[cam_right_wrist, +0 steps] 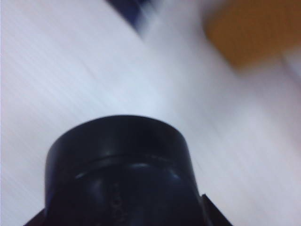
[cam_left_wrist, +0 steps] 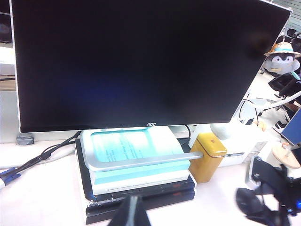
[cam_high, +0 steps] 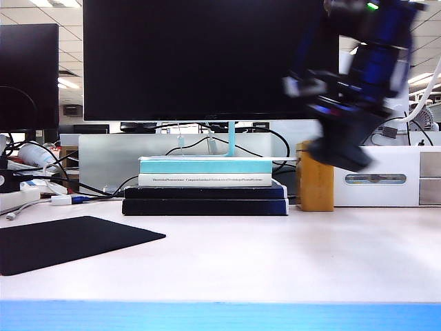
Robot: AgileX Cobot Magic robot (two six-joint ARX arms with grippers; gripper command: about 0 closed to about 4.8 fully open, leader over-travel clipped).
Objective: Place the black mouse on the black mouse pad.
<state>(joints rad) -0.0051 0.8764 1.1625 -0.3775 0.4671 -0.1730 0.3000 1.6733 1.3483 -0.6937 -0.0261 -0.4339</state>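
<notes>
Pale desk (cam_high: 275, 262), office ceiling lights beyond.

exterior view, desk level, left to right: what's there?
black mouse pad → stack of books → yellow box → right gripper, raised and gripping the black mouse → white case.

Black mouse (cam_right_wrist: 122, 174) held aloft; black mouse pad (cam_high: 65, 241) flat.

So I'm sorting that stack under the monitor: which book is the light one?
The top book, with the turquoise cover and white spine; the two books beneath it are black.
</notes>
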